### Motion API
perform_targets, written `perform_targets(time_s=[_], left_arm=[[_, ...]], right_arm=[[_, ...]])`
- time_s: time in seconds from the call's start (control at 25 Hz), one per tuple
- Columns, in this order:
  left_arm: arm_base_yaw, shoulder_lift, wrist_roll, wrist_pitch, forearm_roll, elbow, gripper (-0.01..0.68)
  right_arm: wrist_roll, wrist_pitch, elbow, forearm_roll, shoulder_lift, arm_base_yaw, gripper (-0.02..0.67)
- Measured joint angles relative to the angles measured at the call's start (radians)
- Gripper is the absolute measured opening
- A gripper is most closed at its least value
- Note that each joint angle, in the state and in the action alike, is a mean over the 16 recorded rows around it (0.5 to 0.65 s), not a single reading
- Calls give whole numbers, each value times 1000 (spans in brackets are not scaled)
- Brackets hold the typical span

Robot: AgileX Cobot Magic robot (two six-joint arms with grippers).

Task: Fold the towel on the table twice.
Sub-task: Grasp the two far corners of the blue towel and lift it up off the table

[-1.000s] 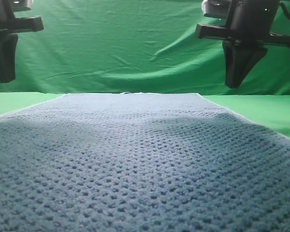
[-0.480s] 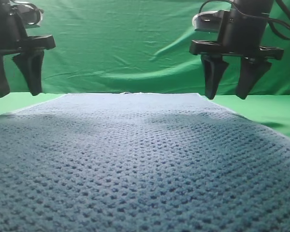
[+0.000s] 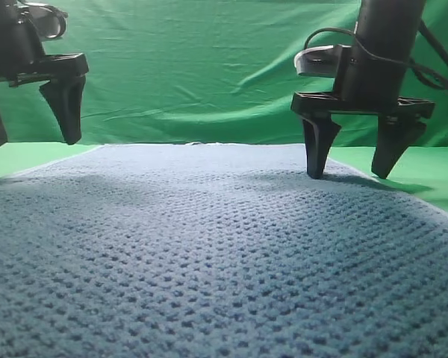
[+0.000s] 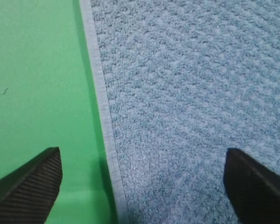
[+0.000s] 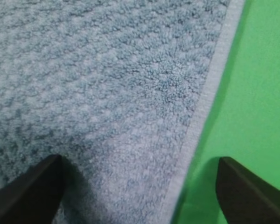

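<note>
The towel (image 3: 209,246) lay flat and unfolded across the table (image 3: 425,175), filling most of the exterior view. Compared with half a second before, the right gripper (image 3: 351,158) had dropped lower, its fingers spread wide and straddling the towel's right hem (image 5: 200,121), one tip on the cloth, the other over bare table. The left gripper (image 3: 31,112) had shifted only a little, hanging above the left hem (image 4: 102,121) with fingers equally wide apart, holding nothing
</note>
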Motion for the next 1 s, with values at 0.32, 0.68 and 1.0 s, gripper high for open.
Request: perform_targets(time_s=[0.32,0.68,1.0], left_arm=[[-1,56,-3,-9,10,-12,638],[-28,117,-4,22,37,-40,562],[-58,150,-3,59,20,-70,307]], right_arm=[[-2,-18,-6,-3,28,0,601],[-4,-23,-17,-8,45,1,552],[-5,-29,-26,8,59,0,343]])
